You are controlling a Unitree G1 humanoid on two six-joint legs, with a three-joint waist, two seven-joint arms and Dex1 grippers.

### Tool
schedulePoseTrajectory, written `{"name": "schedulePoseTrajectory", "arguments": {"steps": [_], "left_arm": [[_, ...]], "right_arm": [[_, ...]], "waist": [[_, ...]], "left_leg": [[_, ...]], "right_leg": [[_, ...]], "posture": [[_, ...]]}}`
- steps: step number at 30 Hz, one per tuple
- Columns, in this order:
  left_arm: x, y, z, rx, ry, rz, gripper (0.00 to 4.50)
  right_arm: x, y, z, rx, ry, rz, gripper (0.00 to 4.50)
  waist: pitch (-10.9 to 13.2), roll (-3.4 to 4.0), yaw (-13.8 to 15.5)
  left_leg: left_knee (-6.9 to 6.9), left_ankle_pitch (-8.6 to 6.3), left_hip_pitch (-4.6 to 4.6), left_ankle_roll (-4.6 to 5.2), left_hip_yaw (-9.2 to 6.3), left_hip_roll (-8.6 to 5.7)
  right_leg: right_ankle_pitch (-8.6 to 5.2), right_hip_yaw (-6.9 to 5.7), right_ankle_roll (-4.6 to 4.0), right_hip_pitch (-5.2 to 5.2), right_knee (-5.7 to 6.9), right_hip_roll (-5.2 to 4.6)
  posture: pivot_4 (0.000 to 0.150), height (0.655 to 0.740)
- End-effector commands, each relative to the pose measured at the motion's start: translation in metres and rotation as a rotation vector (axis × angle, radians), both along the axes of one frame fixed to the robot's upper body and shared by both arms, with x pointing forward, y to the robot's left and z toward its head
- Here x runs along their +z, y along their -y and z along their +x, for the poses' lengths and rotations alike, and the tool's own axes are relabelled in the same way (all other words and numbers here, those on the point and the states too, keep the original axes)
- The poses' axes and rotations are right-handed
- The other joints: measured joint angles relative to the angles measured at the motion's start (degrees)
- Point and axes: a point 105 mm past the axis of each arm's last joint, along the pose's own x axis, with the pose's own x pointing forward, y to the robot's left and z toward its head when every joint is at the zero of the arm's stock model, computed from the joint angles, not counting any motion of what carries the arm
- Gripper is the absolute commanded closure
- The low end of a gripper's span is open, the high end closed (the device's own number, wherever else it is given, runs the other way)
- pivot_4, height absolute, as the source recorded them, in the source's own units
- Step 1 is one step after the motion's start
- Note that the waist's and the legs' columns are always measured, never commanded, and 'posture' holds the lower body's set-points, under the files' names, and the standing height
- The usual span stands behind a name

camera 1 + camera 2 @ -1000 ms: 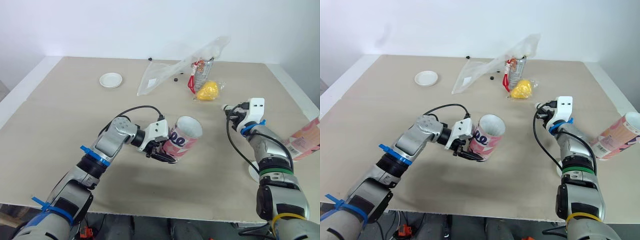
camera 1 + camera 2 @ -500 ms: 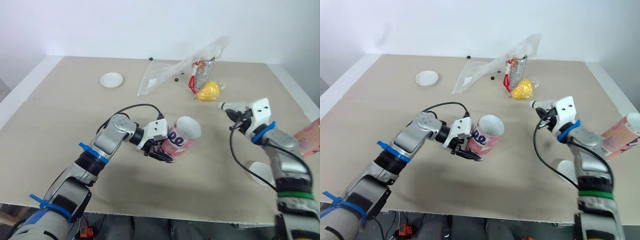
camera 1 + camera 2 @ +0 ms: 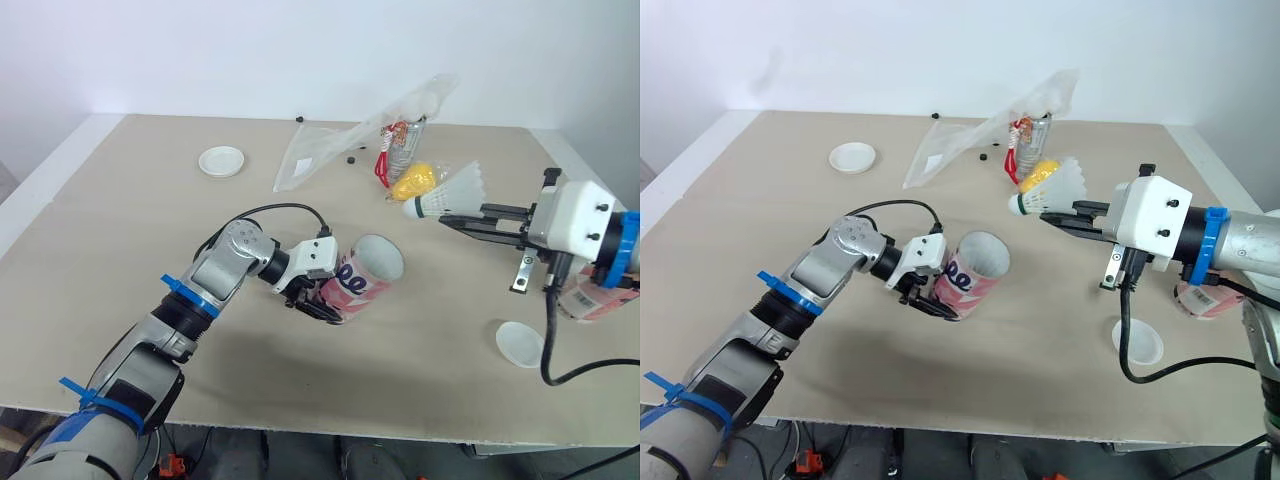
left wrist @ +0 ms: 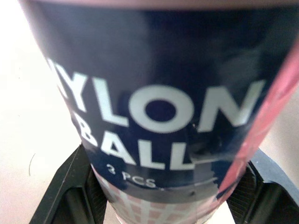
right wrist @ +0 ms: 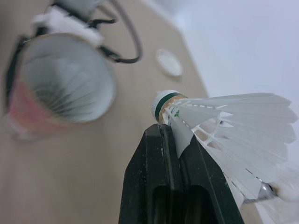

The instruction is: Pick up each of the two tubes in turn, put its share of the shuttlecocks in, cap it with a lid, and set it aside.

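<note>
Between the two black fingers (image 4: 70, 196) of the left hand (image 3: 322, 300) sits a pink tube (image 3: 362, 280), clamped from both sides near its closed end. The tube is tilted, with its open mouth raised and turned toward the right hand (image 3: 462, 219). Whether its lower end touches the tabletop (image 3: 120, 230) cannot be told.

The right hand is up in the air, its fingers pressed together on the feather skirt of a white shuttlecock (image 3: 448, 192). The cork tip, ringed with a green band, sticks out past the fingertips and points toward the tube's mouth, well apart from it.

Below the right hand, on the robot's side, a white lid (image 3: 520, 343) lies flat on the tabletop. Just behind that hand's wrist a second tube (image 3: 1205, 298) shows, mostly hidden. Beyond the shuttlecock lie a clear plastic bag (image 3: 330, 150) and a yellow packet (image 3: 415, 181). Far beyond the left hand lies a second lid (image 3: 221, 160).
</note>
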Motion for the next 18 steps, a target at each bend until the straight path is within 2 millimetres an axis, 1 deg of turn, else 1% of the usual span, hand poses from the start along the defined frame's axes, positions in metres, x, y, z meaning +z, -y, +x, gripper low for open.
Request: {"name": "schedulePoseTrajectory", "arguments": {"steps": [1,3,5,8,15,18], "left_arm": [[0.003,-0.004,0.009,0.028,0.033,0.020,1.68],[0.004,-0.002,0.008,0.027,0.029,0.014,1.68],[0.006,0.000,0.008,0.023,0.025,0.005,1.68],[0.007,0.001,0.006,0.020,0.023,-0.004,1.68],[0.008,0.002,0.006,0.025,0.021,-0.012,1.68],[0.008,0.002,0.006,0.030,0.020,-0.015,1.68]], "right_arm": [[0.000,-0.023,-0.015,0.122,0.001,-0.105,4.44],[-0.001,-0.033,-0.017,0.160,-0.007,-0.103,4.44],[-0.008,-0.038,-0.015,0.185,-0.021,-0.120,4.44],[-0.019,-0.037,-0.009,0.191,-0.043,-0.169,4.44],[-0.027,-0.038,-0.003,0.225,-0.055,-0.226,4.44],[-0.027,-0.038,-0.001,0.233,-0.051,-0.243,4.44]], "waist": [[0.00,0.00,-0.01],[0.01,-0.01,-0.03],[0.01,-0.01,-0.04],[0.02,-0.03,0.03],[0.02,-0.04,0.04],[0.02,-0.04,0.04]], "left_leg": [[0.00,0.00,0.00,0.00,0.00,0.01],[0.00,0.00,0.00,0.00,0.01,0.01],[0.02,0.00,-0.01,0.00,0.07,0.01],[0.01,0.00,-0.03,0.00,0.06,0.01],[0.00,0.00,-0.07,0.00,0.06,0.01],[0.00,0.00,-0.08,0.00,0.06,0.01]], "right_leg": [[0.00,0.00,0.00,0.00,0.00,0.00],[0.01,0.00,-0.01,0.00,0.00,0.00],[0.03,0.02,-0.03,-0.06,0.00,-0.03],[0.02,0.01,-0.04,-0.07,0.00,-0.03],[0.01,0.00,-0.04,-0.09,-0.01,-0.03],[0.01,0.00,-0.03,-0.09,-0.01,-0.03]], "posture": [[0.150,0.7400],[0.150,0.7400],[0.150,0.7400],[0.150,0.7400],[0.150,0.7400],[0.150,0.7400]]}}
